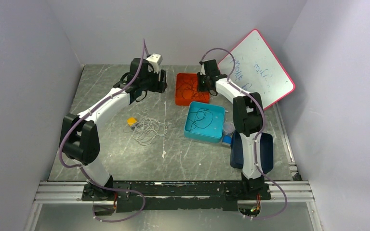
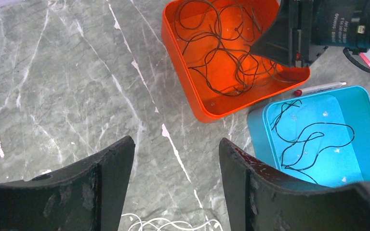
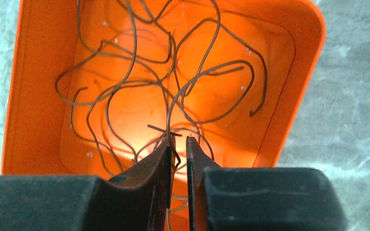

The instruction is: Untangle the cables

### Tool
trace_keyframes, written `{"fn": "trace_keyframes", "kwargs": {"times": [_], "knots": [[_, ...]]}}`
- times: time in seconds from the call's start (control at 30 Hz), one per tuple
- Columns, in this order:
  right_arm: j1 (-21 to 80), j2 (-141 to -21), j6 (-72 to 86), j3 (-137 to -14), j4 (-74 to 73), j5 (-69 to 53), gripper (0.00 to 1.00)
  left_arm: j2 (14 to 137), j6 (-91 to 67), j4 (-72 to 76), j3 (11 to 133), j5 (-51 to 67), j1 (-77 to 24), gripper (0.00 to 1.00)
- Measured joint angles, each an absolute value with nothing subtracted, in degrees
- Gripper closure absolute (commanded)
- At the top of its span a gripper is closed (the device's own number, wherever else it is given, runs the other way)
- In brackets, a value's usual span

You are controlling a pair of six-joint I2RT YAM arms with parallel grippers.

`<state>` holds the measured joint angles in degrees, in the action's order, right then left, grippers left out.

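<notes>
Table (image 1: 106,159): grey marbled top, arm bases at its near edge.
White cables (image 1: 148,129): loose coil lying on the table, left of centre.
Teal tray (image 1: 202,138): right of the coil, one black cable (image 1: 200,118) looped inside.
Left gripper (image 2: 176,141): above bare table, fingers wide apart, nothing between them.
Orange tray (image 1: 178,89): just beyond the teal tray, holding tangled black cables (image 3: 173,86).
Right gripper (image 3: 179,139): down in the orange tray, fingers almost together at a strand; whether it is pinched cannot be told.
Whiteboard (image 1: 262,67): far right, leaning.
</notes>
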<state>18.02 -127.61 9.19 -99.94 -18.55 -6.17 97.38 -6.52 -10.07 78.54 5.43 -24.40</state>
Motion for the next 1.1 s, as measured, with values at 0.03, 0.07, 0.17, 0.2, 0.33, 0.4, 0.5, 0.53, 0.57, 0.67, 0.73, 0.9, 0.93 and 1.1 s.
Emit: {"fn": "trace_keyframes", "kwargs": {"times": [0.03, 0.07, 0.17, 0.2, 0.33, 0.4, 0.5, 0.53, 0.57, 0.67, 0.73, 0.9, 0.93, 1.1], "knots": [[18.02, -128.38, 9.13, -100.82, -18.61, -5.93, 0.89, 97.38, -6.44, -10.07, 78.54, 5.32, -24.4, 0.31], [18.02, -129.21, 9.08, -101.78, -18.68, -5.72, 0.92, 97.38, -6.37, -10.07, 78.54, 5.26, -24.38, 0.31], [18.02, -131.26, 9.08, -103.9, -18.72, -5.3, 1.0, 97.38, -6.33, -10.07, 78.54, 5.1, -24.23, 0.31], [18.02, -131.87, 9.17, -104.33, -18.55, -5.39, 1.0, 97.38, -6.28, -10.07, 78.54, 5.08, -24.21, 0.31], [18.02, -133.47, 10.07, -104.49, -16.43, -6.72, 1.0, 97.38, -6.2, -10.07, 78.54, 4.93, -24.18, 0.31], [18.02, -133.99, 10.59, -104.44, -14.66, -7.94, 1.0, 97.38, -6.22, -10.07, 78.52, 4.89, -24.14, 0.31], [18.02, -134.21, 11.68, -104.38, -11.7, -9.72, 1.0, 97.38, -6.22, -10.07, 78.52, 4.89, -24.03, 0.31], [18.02, -134.21, 11.97, -104.38, -10.57, -10.09, 1.0, 97.38, -6.22, -10.07, 78.52, 4.89, -23.94, 0.31], [18.02, -134.21, 12.21, -104.38, -9.52, -10.33, 1.0, 97.38, -6.22, -10.07, 78.52, 4.89, -23.86, 0.31], [18.02, -134.21, 12.38, -104.33, -8.03, -10.5, 0.87, 97.38, -6.24, -10.04, 78.52, 4.89, -23.42, 0.3], [18.02, -133.86, 12.27, -103.72, -7.38, -10.0, 0.77, 97.38, -6.33, -10.07, 78.52, 4.89, -23.07, 0.29], [18.02, -129.64, 11.03, -97.69, -6.96, -7.88, 0.62, 97.38, -7.03, -10.04, 78.48, 4.89, -22.11, 0.27], [18.02, -128.44, 10.74, -96.29, -6.76, -7.55, 0.59, 97.38, -7.2, -10.04, 78.46, 4.89, -21.91, 0.26], [18.02, -120.22, 9.96, -89.6, -6.11, -6.37, 0.52, 97.12, -7.84, -10.09, 78.19, 4.01, -21.56, 0.25]]}}
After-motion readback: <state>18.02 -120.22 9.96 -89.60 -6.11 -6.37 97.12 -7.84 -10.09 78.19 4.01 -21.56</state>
